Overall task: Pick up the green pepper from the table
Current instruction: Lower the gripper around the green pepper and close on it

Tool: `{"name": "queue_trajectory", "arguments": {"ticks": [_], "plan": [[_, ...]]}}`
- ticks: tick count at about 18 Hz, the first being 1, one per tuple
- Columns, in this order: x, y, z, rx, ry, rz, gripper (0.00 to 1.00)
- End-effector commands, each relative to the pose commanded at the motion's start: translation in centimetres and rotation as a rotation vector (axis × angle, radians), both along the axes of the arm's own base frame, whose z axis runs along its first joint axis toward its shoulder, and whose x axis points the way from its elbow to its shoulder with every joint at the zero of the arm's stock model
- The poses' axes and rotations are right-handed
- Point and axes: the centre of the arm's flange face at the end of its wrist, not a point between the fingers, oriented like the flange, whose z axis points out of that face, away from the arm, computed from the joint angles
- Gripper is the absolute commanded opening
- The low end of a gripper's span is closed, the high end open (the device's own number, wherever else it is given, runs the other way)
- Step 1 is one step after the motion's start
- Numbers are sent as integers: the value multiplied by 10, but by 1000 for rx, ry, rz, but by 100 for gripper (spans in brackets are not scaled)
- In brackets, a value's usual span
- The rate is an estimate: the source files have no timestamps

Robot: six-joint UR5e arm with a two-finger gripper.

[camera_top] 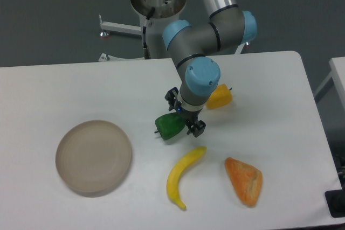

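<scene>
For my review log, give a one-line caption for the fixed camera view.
Open gripper poised over the green pepper on the white table, banana nearby.

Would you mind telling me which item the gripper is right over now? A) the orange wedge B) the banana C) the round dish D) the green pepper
D: the gripper sits over the right side of the green pepper, with its fingers either side of that edge, while the banana lies apart below it.
</scene>
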Motion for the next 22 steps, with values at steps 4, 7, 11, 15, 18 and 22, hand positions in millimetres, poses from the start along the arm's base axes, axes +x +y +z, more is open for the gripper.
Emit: {"name": "queue_trajectory", "arguments": {"ticks": [4,7,11,15,18,22], "plan": [[9,3,-4,-6,-1,-6,100],[12,0,-11,-10,-6,23,100],[15,-2,-16,-15,-10,28,100],[20,-2,-21,-19,-17,17,100],[20,1,-19,8,-2,14,90],[17,1,-16,14,0,18,55]]}}
